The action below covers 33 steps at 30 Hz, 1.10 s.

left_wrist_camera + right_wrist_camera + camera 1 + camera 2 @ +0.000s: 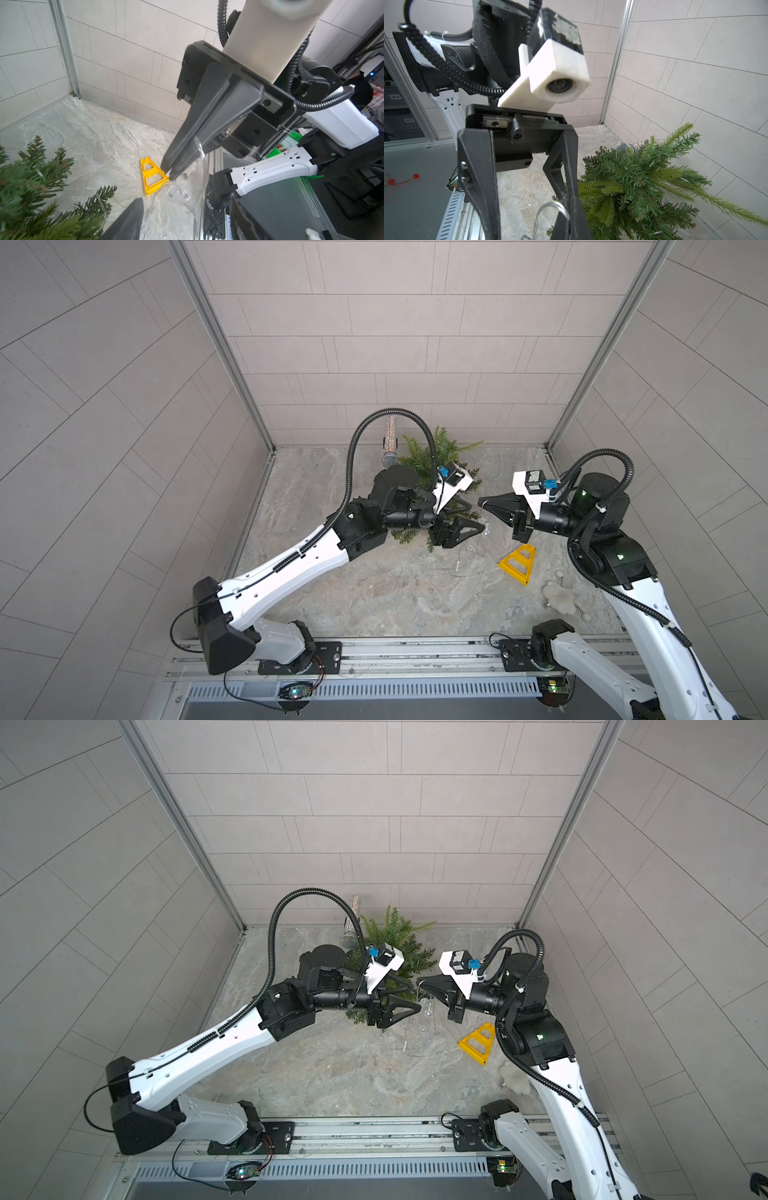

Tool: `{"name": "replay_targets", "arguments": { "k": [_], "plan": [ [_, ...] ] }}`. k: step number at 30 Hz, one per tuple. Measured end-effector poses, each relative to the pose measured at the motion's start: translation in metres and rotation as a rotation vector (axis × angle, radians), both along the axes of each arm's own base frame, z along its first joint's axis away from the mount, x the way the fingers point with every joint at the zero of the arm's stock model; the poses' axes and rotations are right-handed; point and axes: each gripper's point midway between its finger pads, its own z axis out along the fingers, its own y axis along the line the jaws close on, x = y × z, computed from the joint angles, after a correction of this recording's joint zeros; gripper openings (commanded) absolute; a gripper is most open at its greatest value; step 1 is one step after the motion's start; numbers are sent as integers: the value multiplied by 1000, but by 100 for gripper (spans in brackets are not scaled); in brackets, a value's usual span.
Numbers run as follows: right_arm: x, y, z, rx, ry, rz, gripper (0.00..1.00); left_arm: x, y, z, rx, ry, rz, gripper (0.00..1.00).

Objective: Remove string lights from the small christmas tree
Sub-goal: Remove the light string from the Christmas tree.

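The small christmas tree [419, 456] [395, 940] is a green fir at the back of the stone floor, its base hidden. My right gripper [481, 502] [169, 174] is shut on the string lights [484, 531] [427, 1009]. The thin pale wire loops over its closed fingers, and clear bulbs [176, 193] hang under the tip. From there the wire trails down onto the floor. My left gripper [477, 515] [187, 197] is open in front of the tree, facing the right one. The hanging bulbs lie between its spread fingers, untouched.
A yellow triangular frame [517, 564] [152, 176] lies on the floor right of the trailing wire. A glittery microphone [390, 439] [631, 146] leans by the back wall behind the tree. A pale fluffy thing [559, 597] sits near the right arm's base.
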Motion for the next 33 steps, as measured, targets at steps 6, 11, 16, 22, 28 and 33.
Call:
{"name": "replay_targets", "arguments": {
  "k": [6, 11, 16, 22, 28, 33],
  "plan": [
    [4, 1, 0, -12, 2, -8, 0, 4, -10, -5, 27, 4, -19, 23],
    [4, 0, 0, -23, 3, -19, 0, 4, -10, -7, 36, -3, -18, 0],
    [17, -10, -3, -42, 41, -130, 45, 12, -6, -8, 51, -15, 36, 0],
    [17, -27, -27, -38, 188, -272, 85, 20, 0, -3, 52, -23, 103, 0],
    [-4, -39, -40, 21, 387, -355, 87, 19, 4, 25, 4, -41, 116, 0],
    [-9, -57, -53, 47, 570, -502, 81, 8, 12, 45, -34, -45, 101, 0]
  ]
}}
